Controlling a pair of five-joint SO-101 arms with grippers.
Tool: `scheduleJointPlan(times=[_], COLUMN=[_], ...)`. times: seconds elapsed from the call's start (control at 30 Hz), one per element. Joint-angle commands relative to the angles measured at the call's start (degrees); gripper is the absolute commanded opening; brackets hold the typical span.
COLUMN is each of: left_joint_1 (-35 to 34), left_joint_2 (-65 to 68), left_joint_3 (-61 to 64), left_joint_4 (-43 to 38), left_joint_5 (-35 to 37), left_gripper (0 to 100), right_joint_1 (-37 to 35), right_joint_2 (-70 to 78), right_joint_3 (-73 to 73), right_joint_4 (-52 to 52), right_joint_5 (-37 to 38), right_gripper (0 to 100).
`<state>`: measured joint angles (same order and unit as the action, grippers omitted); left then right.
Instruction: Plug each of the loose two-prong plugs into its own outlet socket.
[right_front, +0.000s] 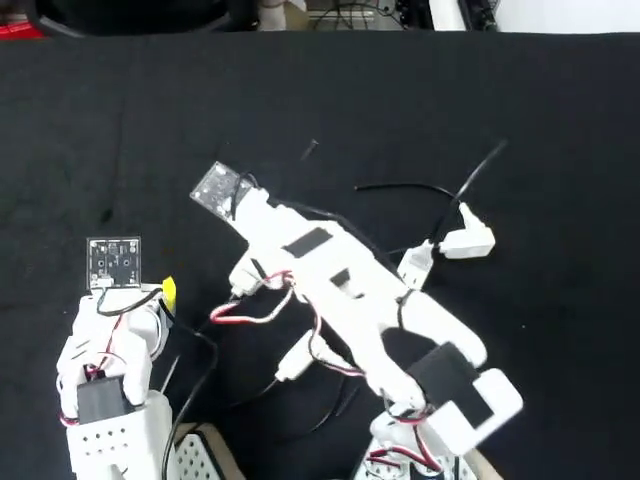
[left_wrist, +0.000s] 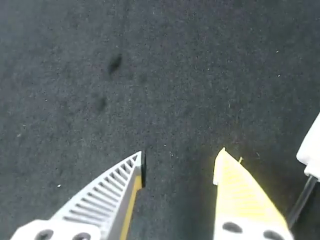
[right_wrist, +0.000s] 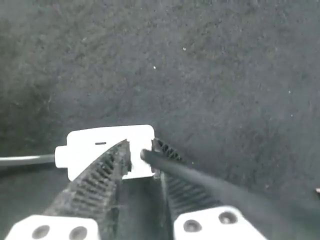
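My right gripper (right_wrist: 138, 151) is shut on the edge of a white plug (right_wrist: 102, 146) lying on the black cloth. One black cable (right_wrist: 25, 160) leaves that plug sideways, and a second black cable (right_wrist: 210, 182) runs over one finger. In the high view the right arm (right_front: 330, 275) stretches from the front right towards the table's middle. Two more white plugs (right_front: 467, 241) (right_front: 415, 265) lie to its right on a black cable (right_front: 400, 188). My left gripper (left_wrist: 180, 160) stands open above bare cloth at the front left, its yellow finger (right_front: 168, 293) showing in the high view.
The table is covered by a black cloth (right_front: 120, 130). A white part (left_wrist: 311, 147) with a black cable (left_wrist: 300, 200) shows at the left wrist view's edge. Red and white arm wires (right_front: 255, 315) hang under the right arm. The far side and left of the cloth are bare.
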<state>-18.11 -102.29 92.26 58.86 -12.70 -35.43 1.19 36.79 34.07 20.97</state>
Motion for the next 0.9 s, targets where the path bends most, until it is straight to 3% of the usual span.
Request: scheduleJointPlan(times=[0.0,0.1,0.27,0.47,0.53,0.73,0.8,0.87], left_joint_1=[-0.57,-0.57,-0.48,-0.4,-0.4,-0.04,0.04,0.04], left_joint_2=[-0.35,-0.35,-0.35,-0.35,-0.35,-0.35,-0.35,-0.35], left_joint_3=[-0.48,0.4,0.48,1.1,2.07,2.86,2.86,2.95], left_joint_4=[-0.88,-1.32,-1.32,-2.99,-4.4,-5.8,-5.8,-5.8], left_joint_5=[-0.26,-0.26,-0.26,-0.35,-0.35,-0.26,0.0,0.09], left_gripper=[23,23,23,23,23,23,23,23], right_joint_1=[0.53,1.58,9.23,18.64,18.64,14.51,13.89,14.42], right_joint_2=[0.48,-2.33,-5.23,-5.32,-5.32,-6.99,-10.24,-15.52], right_joint_3=[-2.07,-3.3,-6.9,-4.09,-3.65,-8.04,-9.71,-10.15], right_joint_4=[6.42,13.89,24.7,25.58,26.2,36.92,41.93,44.84], right_joint_5=[-0.53,-0.53,-0.53,0.0,-0.35,-0.09,-0.79,-2.99], right_gripper=[1.1,1.1,1.2,1.3,5.0,34.8,33.8,26.8])
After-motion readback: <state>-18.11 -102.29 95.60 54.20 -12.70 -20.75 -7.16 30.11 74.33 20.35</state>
